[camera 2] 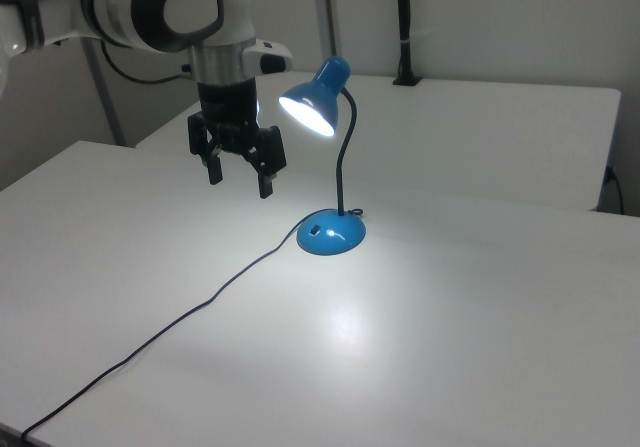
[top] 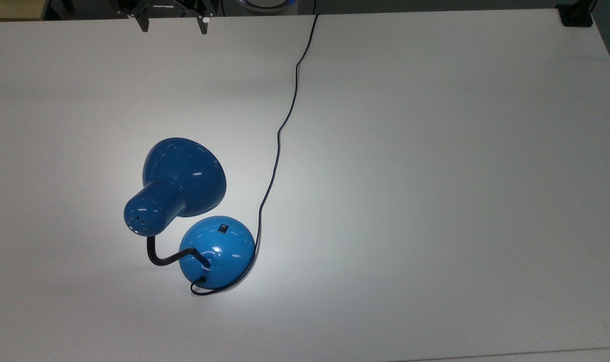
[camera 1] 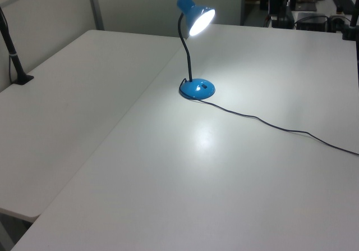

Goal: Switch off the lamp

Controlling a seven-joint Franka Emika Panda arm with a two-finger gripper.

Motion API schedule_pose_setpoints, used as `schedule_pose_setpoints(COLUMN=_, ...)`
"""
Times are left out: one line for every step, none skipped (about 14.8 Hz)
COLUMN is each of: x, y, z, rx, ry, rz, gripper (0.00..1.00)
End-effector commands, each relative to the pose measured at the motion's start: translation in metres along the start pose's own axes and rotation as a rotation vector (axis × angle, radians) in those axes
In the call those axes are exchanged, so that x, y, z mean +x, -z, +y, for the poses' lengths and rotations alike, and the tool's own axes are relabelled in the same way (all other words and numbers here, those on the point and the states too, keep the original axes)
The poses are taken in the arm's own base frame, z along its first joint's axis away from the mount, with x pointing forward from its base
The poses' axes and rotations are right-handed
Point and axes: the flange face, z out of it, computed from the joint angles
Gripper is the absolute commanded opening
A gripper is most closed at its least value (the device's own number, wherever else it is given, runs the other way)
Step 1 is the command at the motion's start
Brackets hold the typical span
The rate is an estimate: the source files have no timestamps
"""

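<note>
Lamp [camera 2: 330,167]: lit, standing on the white surface [camera 2: 480,297]; bright pool of light just in front of its base [camera 2: 331,234]
Switch [top: 223,229]: small, black, on top of the domed base, on the side under the shade [top: 184,176]
End effector [camera 2: 240,175]: fingers spread apart, holding nothing, raised above the surface
Key relation: in the right view the switch lies below the end effector and toward the right view's right; judged move is down and across onto the base
Cord [top: 284,120]: runs from the base to the far edge in the top view
Task status: judged not yet done
</note>
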Motion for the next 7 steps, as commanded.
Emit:
schedule_pose_setpoints(x=-0.0016, y=0.0118, z=0.0021, rx=0.004, ry=0.005, rz=0.03, gripper=1.0)
schedule_pose_setpoints(x=-0.002, y=0.0115, z=0.0023, rx=0.003, ry=0.006, rz=0.026, gripper=1.0)
schedule_pose_setpoints(x=-0.0022, y=0.0114, z=0.0029, rx=0.005, ry=0.005, rz=0.025, gripper=1.0)
schedule_pose_setpoints(x=-0.0027, y=0.0122, z=0.0029, rx=0.005, ry=0.003, rz=0.027, gripper=1.0)
schedule_pose_setpoints(x=-0.0018, y=0.0115, z=0.0012, rx=0.005, ry=0.006, rz=0.027, gripper=1.0)
schedule_pose_setpoints(x=-0.001, y=0.0122, z=0.0014, rx=0.004, ry=0.006, rz=0.034, gripper=1.0)
schedule_pose_setpoints(x=-0.0002, y=0.0117, z=0.0014, rx=0.003, ry=0.008, rz=0.036, gripper=1.0)
